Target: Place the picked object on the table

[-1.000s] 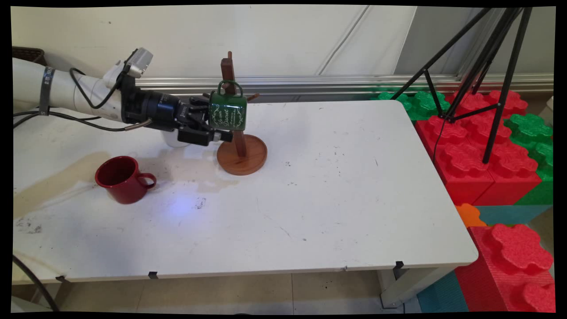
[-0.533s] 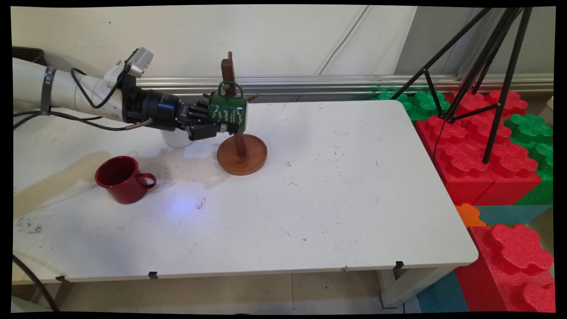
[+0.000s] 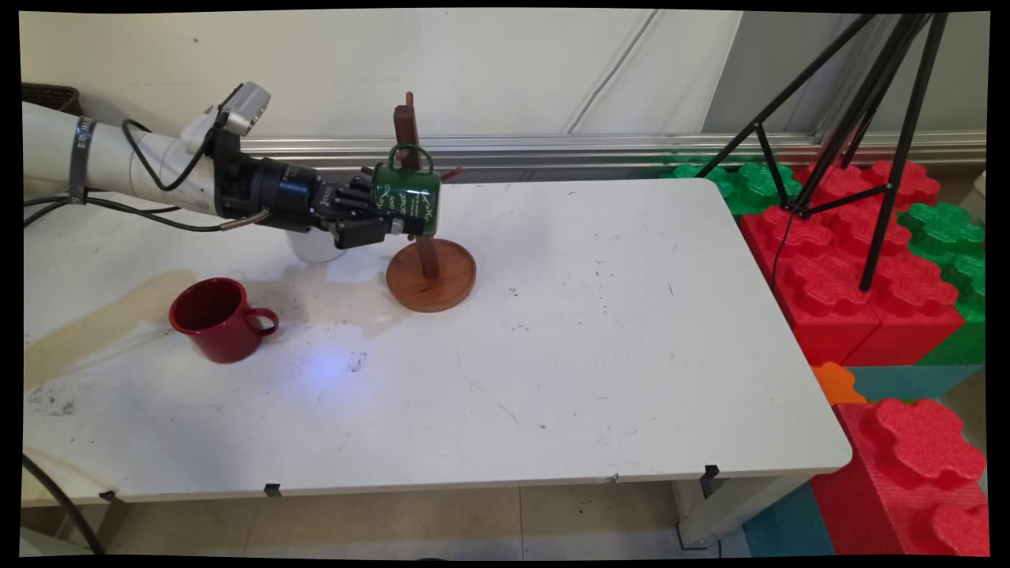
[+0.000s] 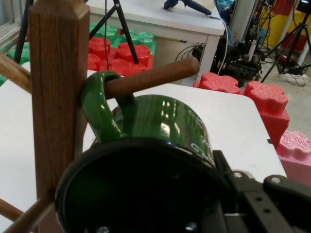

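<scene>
tool point(image 3: 394, 225) closed onto green mug point(image 3: 409, 201)

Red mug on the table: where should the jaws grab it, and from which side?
Take the red mug by its rim, coming straight down from above: it stands upright with its mouth open upward. Grip the wall opposite the handle, which sticks out toward the wooden mug tree.

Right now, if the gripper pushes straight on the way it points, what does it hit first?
The gripper is shut on the green mug, so the mug leads; its handle hangs on a peg, and the wooden post right beside it probably comes first.
</scene>
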